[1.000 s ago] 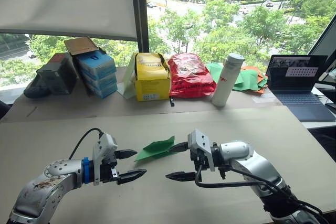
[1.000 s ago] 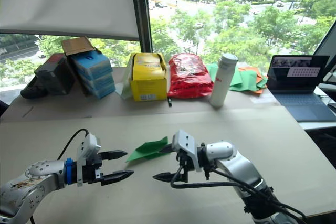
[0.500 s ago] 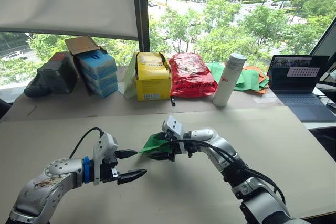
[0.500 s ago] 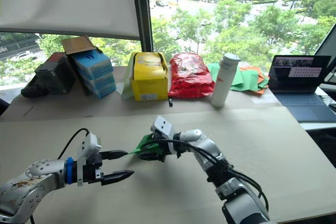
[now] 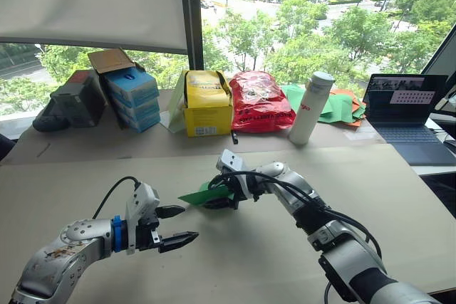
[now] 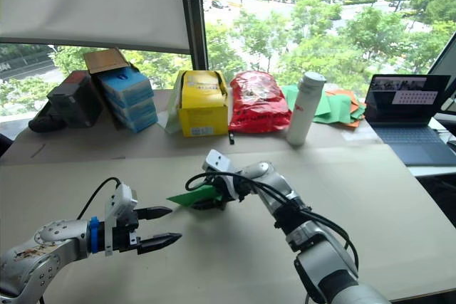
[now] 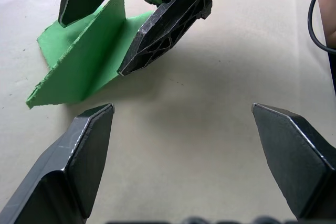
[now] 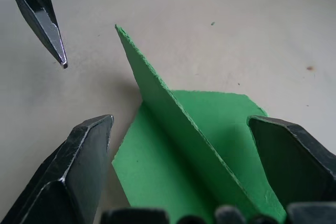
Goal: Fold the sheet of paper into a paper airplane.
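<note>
We have the right gripper [image 5: 217, 198] straddling the paper airplane [image 5: 201, 194], fingers spread either side of its raised fold, not clamped yet — set to pinch the crease. The airplane lies on the table [image 5: 399, 197] in front of the yellow box [image 5: 206, 103]; left gripper [image 5: 179, 225] waits just beside its tip, fingers apart and empty.

The right tool [image 8: 178, 182] has its two black fingers [image 8: 79, 166] spread wide apart, one on each side of the paper airplane [image 8: 178, 145]. The airplane is bright green paper lying on the pale table [image 8: 220, 19]: a flat wing rests on the surface, and a sharp upright fold rises along its middle, ending in a narrow point that reaches away from the tool. Neither finger touches the paper. Near the airplane's point, but apart from it, hangs the slim black fingertip of the left tool [image 8: 44, 24]. A small dark speck marks the table beyond the paper.
</note>
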Available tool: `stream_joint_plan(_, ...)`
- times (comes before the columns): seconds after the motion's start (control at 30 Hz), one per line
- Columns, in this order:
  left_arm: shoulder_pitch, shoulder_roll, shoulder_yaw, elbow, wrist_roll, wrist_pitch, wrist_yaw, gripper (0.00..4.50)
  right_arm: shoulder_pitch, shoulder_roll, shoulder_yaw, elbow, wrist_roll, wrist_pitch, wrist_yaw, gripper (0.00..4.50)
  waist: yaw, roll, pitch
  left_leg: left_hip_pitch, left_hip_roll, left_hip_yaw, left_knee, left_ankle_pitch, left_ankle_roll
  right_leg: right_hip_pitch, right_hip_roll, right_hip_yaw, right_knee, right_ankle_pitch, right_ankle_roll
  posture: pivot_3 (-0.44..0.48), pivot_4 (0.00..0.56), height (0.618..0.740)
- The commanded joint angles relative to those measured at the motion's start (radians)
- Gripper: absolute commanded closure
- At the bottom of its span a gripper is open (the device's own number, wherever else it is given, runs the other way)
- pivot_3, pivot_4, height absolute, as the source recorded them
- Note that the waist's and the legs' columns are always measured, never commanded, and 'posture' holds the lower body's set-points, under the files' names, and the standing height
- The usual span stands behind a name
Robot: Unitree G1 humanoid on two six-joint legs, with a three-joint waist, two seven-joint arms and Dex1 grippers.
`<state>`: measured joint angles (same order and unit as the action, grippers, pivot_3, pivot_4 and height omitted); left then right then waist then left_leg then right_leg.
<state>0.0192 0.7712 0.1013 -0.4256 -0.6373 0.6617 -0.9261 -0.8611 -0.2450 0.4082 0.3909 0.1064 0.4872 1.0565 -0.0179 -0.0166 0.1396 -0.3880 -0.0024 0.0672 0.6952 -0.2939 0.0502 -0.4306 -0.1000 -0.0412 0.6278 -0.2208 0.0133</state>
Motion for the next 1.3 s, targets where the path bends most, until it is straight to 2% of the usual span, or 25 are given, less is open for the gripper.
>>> stream_joint_plan(0.03, -0.001, 0.001, 0.017, -0.031, -0.018, -0.003, -0.002, 0.04, -0.046, -0.031, -0.008, -0.076, -0.022, -0.091, 0.036, 0.0, -0.001, 0.0, 0.0, 0.0, 0.0, 0.0, 0.0, 0.0, 0.0, 0.0, 0.0, 0.0, 0.0, 0.0, 0.0, 0.0, 0.15, 0.74)
stream_joint_plan(0.17, -0.004, 0.002, 0.014, -0.025, -0.016, -0.006, -0.006, 0.04, -0.092, -0.074, 0.051, -0.069, -0.114, -0.198, 0.058, 0.0, -0.002, 0.0, 0.0, -0.001, 0.0, 0.0, 0.0, 0.0, -0.001, -0.002, 0.001, 0.0, 0.001, 0.0, 0.0, 0.0, 0.15, 0.74)
stream_joint_plan(0.33, -0.01, 0.003, 0.01, -0.019, -0.014, -0.007, -0.01, 0.04, -0.151, -0.08, 0.111, -0.03, -0.19, -0.237, 0.101, 0.0, -0.004, 0.0, 0.0, -0.002, 0.0, 0.001, 0.0, 0.001, -0.001, -0.004, 0.001, 0.0, 0.002, 0.0, -0.001, 0.0, 0.15, 0.74)
stream_joint_plan(0.7, -0.001, -0.008, 0.008, -0.03, -0.013, -0.009, 0.001, 0.04, -0.257, 0.007, 0.175, 0.113, -0.293, -0.302, 0.129, 0.0, -0.005, 0.0, 0.0, -0.003, 0.0, 0.002, 0.0, 0.001, -0.002, -0.006, 0.002, 0.0, 0.002, 0.0, -0.001, 0.0, 0.15, 0.74)
stream_joint_plan(0.8, 0.011, -0.01, 0.015, -0.038, -0.015, -0.01, 0.007, 0.0, -0.259, 0.008, 0.192, 0.146, -0.326, -0.333, 0.136, 0.81, -0.004, 0.0, 0.0, -0.003, 0.0, 0.002, 0.0, 0.001, -0.001, -0.006, 0.001, 0.0, 0.002, 0.0, -0.001, 0.0, 0.15, 0.74)
stream_joint_plan(1.13, 0.025, -0.016, 0.017, -0.049, -0.018, -0.01, 0.02, 0.0, -0.236, 0.012, 0.191, 0.137, -0.35, -0.343, 0.158, 4.29, -0.015, 0.0, 0.0, -0.003, 0.0, 0.002, 0.0, 0.001, -0.002, -0.006, 0.002, 0.0, 0.003, 0.0, -0.001, 0.0, 0.15, 0.74)
stream_joint_plan(1.17, 0.025, -0.016, 0.017, -0.049, -0.018, -0.01, 0.02, 0.0, -0.233, 0.014, 0.188, 0.128, -0.347, -0.337, 0.162, 4.48, -0.016, 0.0, 0.0, -0.003, 0.0, 0.002, 0.0, 0.001, -0.002, -0.006, 0.002, 0.0, 0.003, 0.0, -0.001, 0.0, 0.15, 0.74)
stream_joint_plan(1.3, 0.021, -0.016, 0.014, -0.047, -0.019, -0.009, 0.019, 0.0, -0.222, 0.015, 0.182, 0.092, -0.345, -0.326, 0.174, 4.48, -0.02, 0.0, 0.0, -0.003, 0.0, 0.001, 0.0, 0.001, -0.002, -0.006, 0.001, 0.001, 0.003, 0.0, -0.001, 0.0, 0.15, 0.74)
